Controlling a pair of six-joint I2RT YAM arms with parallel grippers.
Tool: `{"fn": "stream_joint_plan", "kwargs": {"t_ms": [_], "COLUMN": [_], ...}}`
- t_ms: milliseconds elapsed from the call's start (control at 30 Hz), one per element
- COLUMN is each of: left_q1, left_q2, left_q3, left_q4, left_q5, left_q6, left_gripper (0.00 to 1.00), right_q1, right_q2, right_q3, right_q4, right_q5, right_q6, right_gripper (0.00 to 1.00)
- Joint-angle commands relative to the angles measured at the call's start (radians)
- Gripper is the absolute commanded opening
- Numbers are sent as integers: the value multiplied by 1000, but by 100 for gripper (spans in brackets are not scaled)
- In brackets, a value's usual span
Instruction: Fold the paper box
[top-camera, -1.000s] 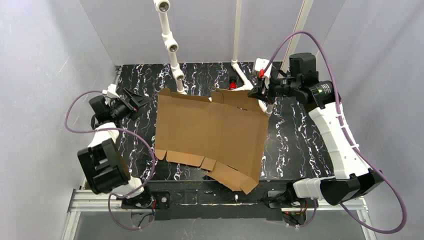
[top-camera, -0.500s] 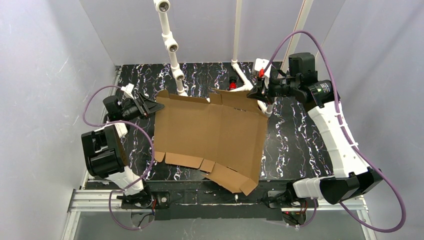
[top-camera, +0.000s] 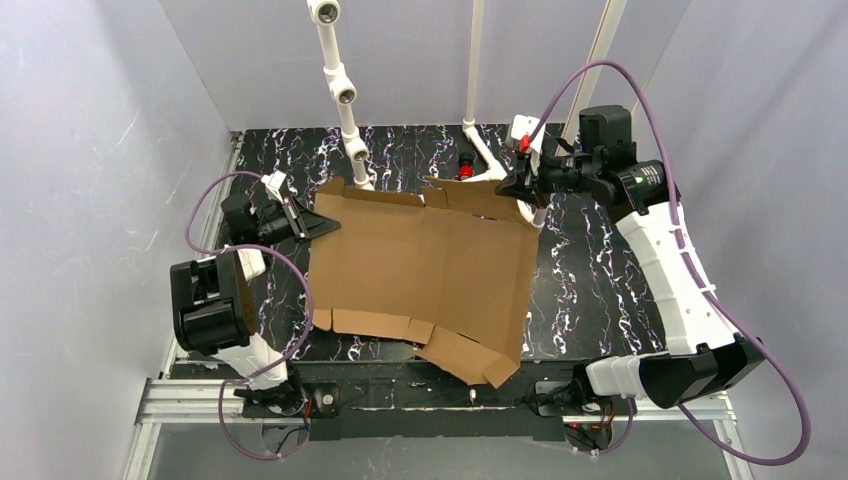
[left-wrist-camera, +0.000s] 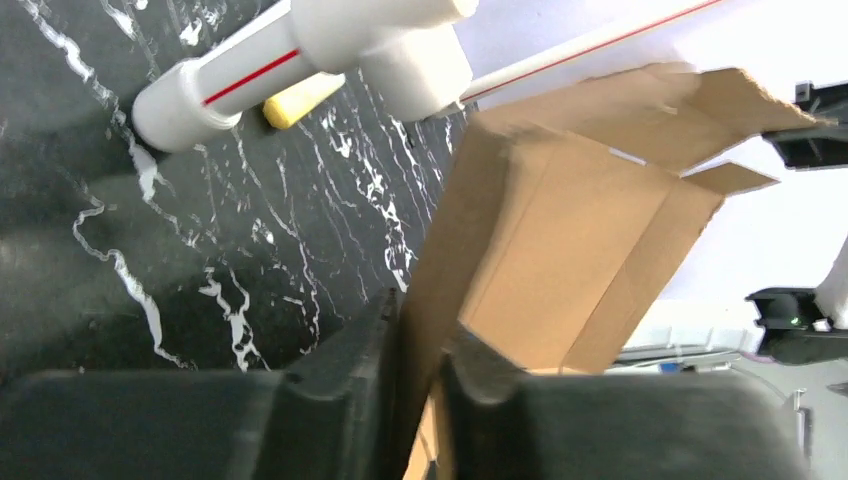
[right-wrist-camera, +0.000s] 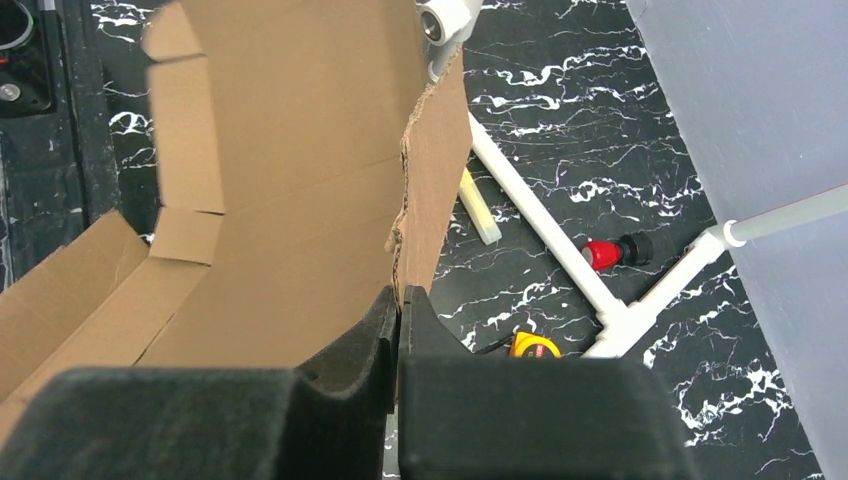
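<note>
Between the jaws of the left gripper (left-wrist-camera: 418, 370), newly arrived and closed, sits an edge of the paper box (top-camera: 420, 265); opposite, the right gripper (top-camera: 510, 186) pinches its corner, so folding can probably start.

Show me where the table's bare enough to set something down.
Widest bare patch: table between the paper box's right edge and the right arm. A smaller one: beyond the left gripper. The far corner around the PVC pipes is crowded.
</note>
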Motion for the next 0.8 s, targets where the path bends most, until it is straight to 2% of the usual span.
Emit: {"fn": "stream_joint_plan", "kwargs": {"t_ms": [0,100,267,467,567,767], "left_q1": [-2,-3,-2,-3,-4,-7], "left_q2": [-117,-215,-475,-753,-822,-852], "left_q3": [-12,-43,-128,-181,-149,-20], "left_q4": [38,39,24,-123,-169,-218], "left_q5": [31,-11,-107,-185,-194,-183], "left_q6": [-19,-28,15,156,191,204], "left_gripper": [0,0,0,0,0,0], "right_q1": [-10,-13,-13,-25,-38,-62], "right_q2": [-20,-25,-48,-76,-81,-86], "right_q3": [-15,-31,-85,-129,-151,-196], "right_q4": [53,58,52,88,119,171], "right_q5": [-3,16,52,96,131,141], "right_q6": [31,29,-3,19,44,115], "right_gripper": [1,1,1,1,1,3]}}
